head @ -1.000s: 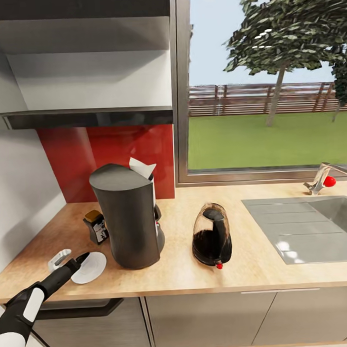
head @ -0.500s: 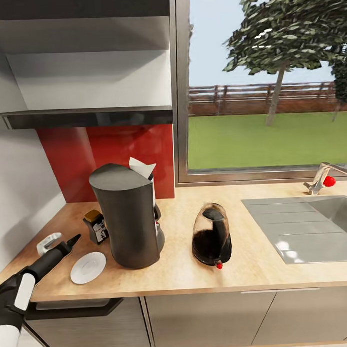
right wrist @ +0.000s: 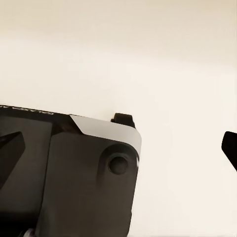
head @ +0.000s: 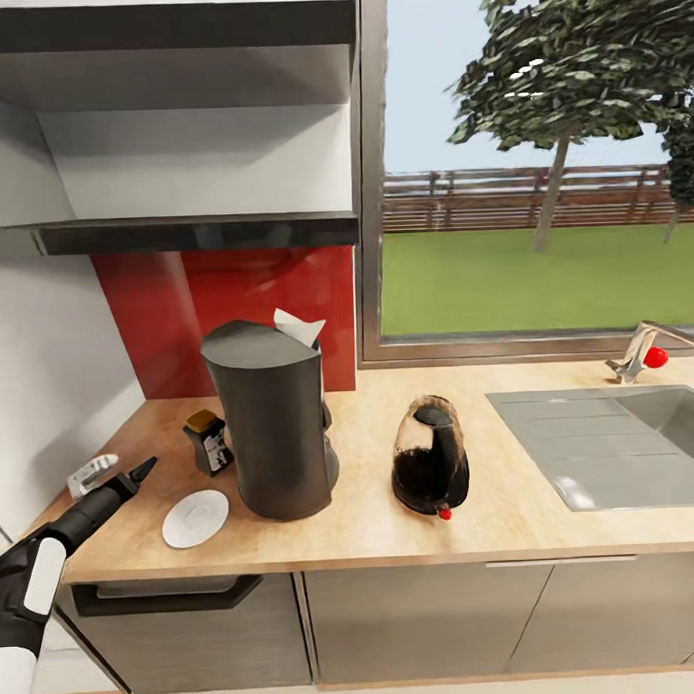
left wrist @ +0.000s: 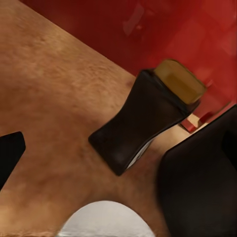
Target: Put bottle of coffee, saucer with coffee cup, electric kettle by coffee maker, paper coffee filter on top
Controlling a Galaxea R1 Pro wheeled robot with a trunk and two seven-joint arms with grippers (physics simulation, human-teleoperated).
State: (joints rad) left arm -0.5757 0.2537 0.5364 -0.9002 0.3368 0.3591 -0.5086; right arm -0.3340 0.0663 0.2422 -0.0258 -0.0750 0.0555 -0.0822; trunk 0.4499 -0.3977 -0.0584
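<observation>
on the surface (head: 513, 521) the coffee maker (head: 275, 425) stands toward the left, with the paper coffee filter (head: 299, 330) on its top. the bottle of coffee (head: 209, 441) stands just left of it and further back, the saucer (head: 196, 518) before the bottle. the electric kettle (head: 430, 470) stands right of the coffee maker, the sink (head: 631, 447) further right. the kitchen shelf (head: 193, 232) hangs above.

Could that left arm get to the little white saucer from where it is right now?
Probably yes. The left gripper hovers above the countertop just beside the saucer, with bare wood between them; the coffee maker stands on the saucer's far side.
</observation>
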